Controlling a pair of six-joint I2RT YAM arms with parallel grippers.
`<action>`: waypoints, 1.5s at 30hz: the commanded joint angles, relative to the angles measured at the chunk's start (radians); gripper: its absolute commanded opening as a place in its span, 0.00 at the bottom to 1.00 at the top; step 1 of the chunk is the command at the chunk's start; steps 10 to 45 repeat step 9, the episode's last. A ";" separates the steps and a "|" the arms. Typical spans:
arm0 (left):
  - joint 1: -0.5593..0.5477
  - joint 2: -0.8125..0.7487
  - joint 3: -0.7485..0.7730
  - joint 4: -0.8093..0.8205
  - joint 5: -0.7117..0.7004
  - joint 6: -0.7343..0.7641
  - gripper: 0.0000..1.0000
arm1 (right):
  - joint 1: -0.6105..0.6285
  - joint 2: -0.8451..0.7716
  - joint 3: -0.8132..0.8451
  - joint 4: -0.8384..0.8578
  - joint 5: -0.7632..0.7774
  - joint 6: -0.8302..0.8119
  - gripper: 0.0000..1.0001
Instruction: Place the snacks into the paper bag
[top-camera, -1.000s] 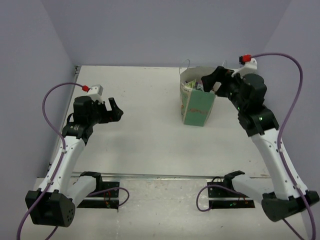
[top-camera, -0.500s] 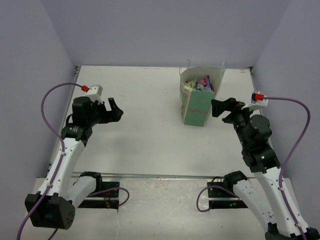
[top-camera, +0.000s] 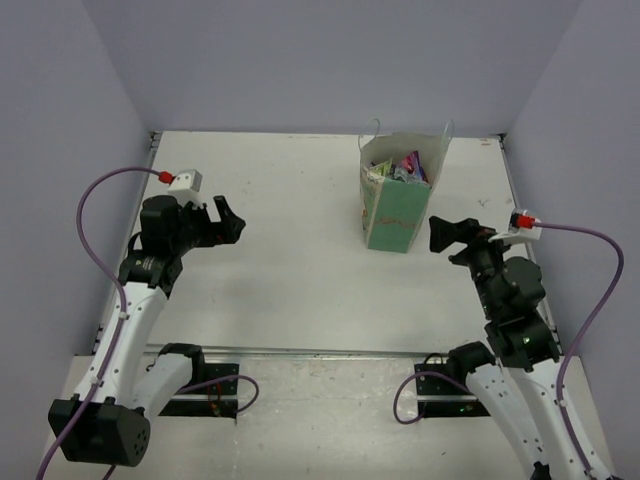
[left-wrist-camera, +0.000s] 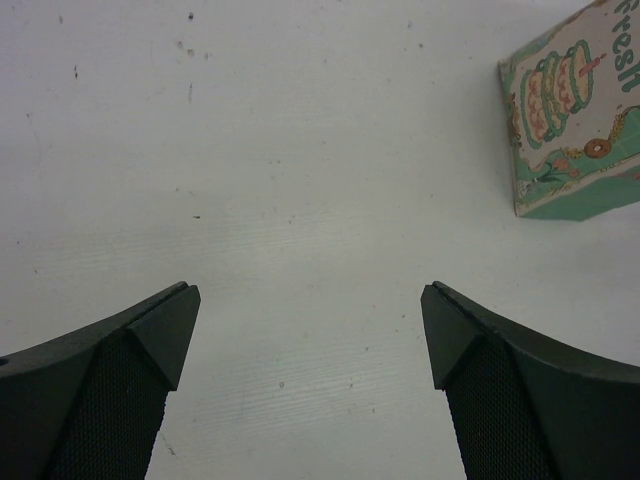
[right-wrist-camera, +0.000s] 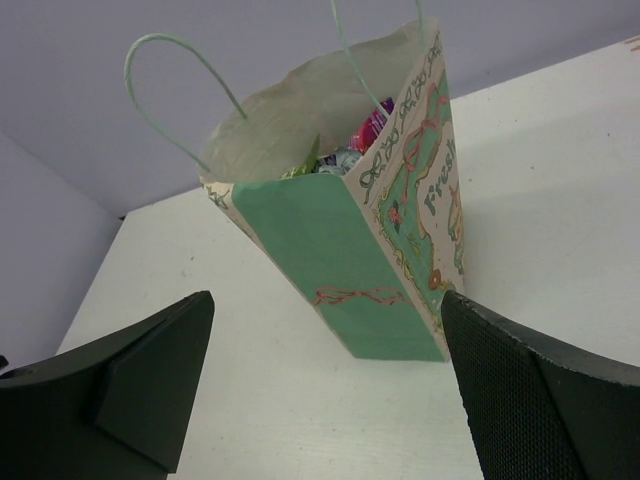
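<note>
Snacks (top-camera: 408, 164) inside paper bag (top-camera: 393, 215) on table (top-camera: 290, 190); left gripper (top-camera: 229, 222), right gripper (top-camera: 441, 233) spread wide.

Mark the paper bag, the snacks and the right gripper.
paper bag (top-camera: 394, 216): top view, on its mint-green front face.
snacks (top-camera: 407, 165): top view, on the colourful packets inside the bag's open mouth.
right gripper (top-camera: 438, 233): top view, midway between its open fingertips.

A robot lab test cell: bare lilac walls (top-camera: 330, 60) enclose a white table (top-camera: 290, 270) carrying cabled arms (top-camera: 135, 290).
</note>
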 joint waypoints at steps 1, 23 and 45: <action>-0.003 -0.007 -0.003 0.045 0.006 0.025 1.00 | -0.003 0.028 0.012 0.024 0.023 0.009 0.99; -0.003 -0.014 -0.001 0.045 0.003 0.025 1.00 | -0.002 0.021 0.008 0.024 0.032 0.015 0.99; -0.003 -0.014 -0.001 0.045 0.003 0.025 1.00 | -0.002 0.021 0.008 0.024 0.032 0.015 0.99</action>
